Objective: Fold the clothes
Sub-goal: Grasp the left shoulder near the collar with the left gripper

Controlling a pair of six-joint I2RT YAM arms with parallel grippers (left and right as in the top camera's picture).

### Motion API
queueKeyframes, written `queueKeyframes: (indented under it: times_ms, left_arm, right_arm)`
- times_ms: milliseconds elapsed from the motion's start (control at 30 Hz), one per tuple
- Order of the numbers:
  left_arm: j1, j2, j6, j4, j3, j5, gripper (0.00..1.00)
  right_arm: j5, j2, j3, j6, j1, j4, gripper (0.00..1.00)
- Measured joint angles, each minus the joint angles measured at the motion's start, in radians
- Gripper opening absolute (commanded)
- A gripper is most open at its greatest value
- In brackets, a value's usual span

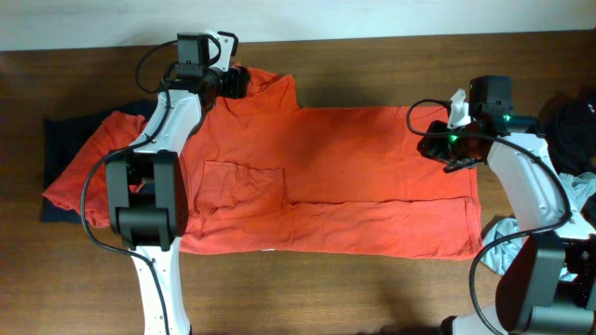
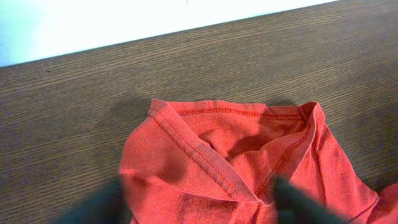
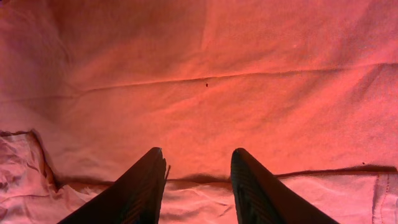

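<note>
From overhead, the red-orange T-shirt (image 1: 354, 177) lay spread flat across the table (image 1: 372, 298) with a navy garment (image 1: 60, 140) under its left end. The left gripper (image 1: 233, 82) was at the collar (image 1: 270, 84) and the right gripper (image 1: 438, 149) was at the opposite edge. Only the left wrist view showed the collar bunched between 2 blurred fingertips (image 2: 298, 202) that stood wide apart and gripped nothing. Only the right wrist view showed that gripper's jaws narrowly parted and empty, just above a seam (image 3: 336, 171) in the cloth.
</note>
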Motion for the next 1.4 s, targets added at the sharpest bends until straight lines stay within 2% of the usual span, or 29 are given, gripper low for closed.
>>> queueKeyframes:
  times_ms: [67, 167, 667, 767, 833, 867, 967, 1100, 1400]
  left_arm:
    - [0.001, 0.000, -0.002, 0.014, 0.000, 0.000, 0.84]
    - [0.005, 0.000, 0.000, 0.041, 0.000, 0.000, 0.75]
    - [0.033, 0.095, 0.004, 0.139, 0.000, 0.003, 0.71]
    - [0.031, 0.110, 0.003, 0.152, 0.000, 0.003, 0.65]
    - [0.031, 0.116, 0.003, 0.157, 0.000, 0.003, 0.59]
    - [0.031, 0.118, 0.002, 0.157, 0.000, 0.005, 0.45]
    - [0.031, 0.126, 0.005, 0.158, 0.000, 0.012, 0.21]
    - [0.031, 0.134, 0.006, 0.137, 0.018, 0.022, 0.01]
    - [0.031, 0.137, 0.004, -0.182, 0.252, 0.026, 0.01]
  right_arm:
    - [0.000, 0.000, 0.000, 0.000, 0.000, -0.003, 0.39]
    - [0.000, 0.000, 0.000, 0.000, 0.000, -0.010, 0.38]
    - [0.000, 0.000, 0.000, 0.000, 0.000, -0.034, 0.38]
    - [0.000, 0.000, 0.000, 0.000, 0.000, -0.040, 0.37]
    - [0.000, 0.000, 0.000, 0.000, 0.000, -0.042, 0.35]
    - [0.000, 0.000, 0.000, 0.000, 0.000, -0.043, 0.34]
    - [0.000, 0.000, 0.000, 0.001, 0.000, -0.049, 0.34]
    - [0.000, 0.000, 0.000, 0.001, 0.000, -0.056, 0.33]
    - [0.000, 0.000, 0.000, 0.000, 0.000, -0.058, 0.32]
